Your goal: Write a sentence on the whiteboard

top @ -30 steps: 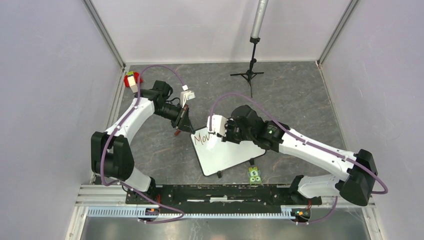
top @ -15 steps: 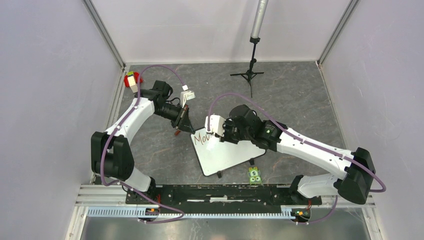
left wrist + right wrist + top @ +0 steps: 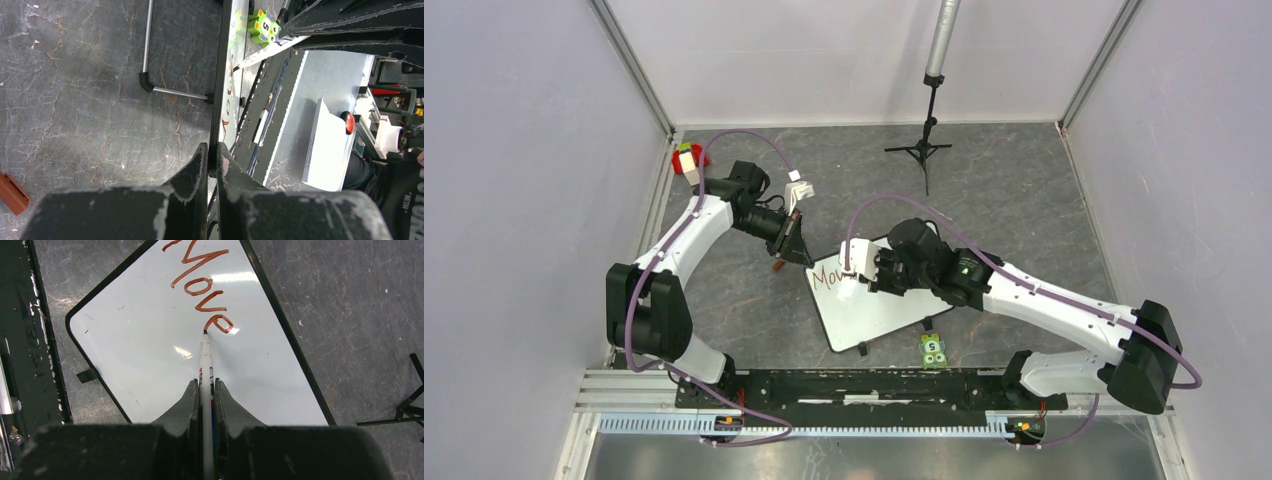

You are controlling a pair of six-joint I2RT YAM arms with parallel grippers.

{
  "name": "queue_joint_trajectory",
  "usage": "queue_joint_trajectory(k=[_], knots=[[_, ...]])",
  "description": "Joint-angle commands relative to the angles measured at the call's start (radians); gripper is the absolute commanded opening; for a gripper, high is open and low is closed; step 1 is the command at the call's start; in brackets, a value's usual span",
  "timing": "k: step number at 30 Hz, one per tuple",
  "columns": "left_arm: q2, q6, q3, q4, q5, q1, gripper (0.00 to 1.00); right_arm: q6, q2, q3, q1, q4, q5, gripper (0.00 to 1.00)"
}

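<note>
The whiteboard [image 3: 879, 310] lies tilted on the dark table and fills the right wrist view [image 3: 150, 365]. The sentence [image 3: 200, 285] is one reddish-brown word, "Move". My right gripper [image 3: 205, 385] is shut on a white marker [image 3: 205, 360], whose tip touches the board at the last letter. In the top view the right gripper [image 3: 871, 272] is over the board's far left part. My left gripper [image 3: 213, 150] is shut on the board's thin black rim [image 3: 220, 75], seen edge-on. In the top view the left gripper [image 3: 796, 250] is at the board's far left corner.
A reddish-brown marker cap [image 3: 12, 192] lies on the table left of the left gripper. A green numbered block [image 3: 933, 349] sits near the board's front edge. A black tripod stand [image 3: 924, 140] is at the back. A red and white object [image 3: 686, 160] sits at the far left.
My right gripper has shifted slightly toward the near side with the marker, its tip staying on the board. The left arm and the board have not moved.
</note>
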Motion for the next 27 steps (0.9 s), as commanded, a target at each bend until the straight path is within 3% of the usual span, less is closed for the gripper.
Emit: queue_joint_trajectory(k=[1, 22, 27], knots=[[-0.007, 0.029, 0.024, -0.002, -0.008, -0.01, 0.02, 0.009, -0.018, -0.014, -0.012, -0.02, 0.06, 0.0], [-0.018, 0.026, 0.019, -0.002, -0.025, -0.014, 0.03, -0.005, -0.077, 0.066, -0.049, -0.056, -0.029, 0.0], [-0.025, 0.029, 0.015, -0.001, -0.032, -0.019, 0.02, 0.036, -0.074, 0.078, -0.135, -0.061, -0.15, 0.0]])
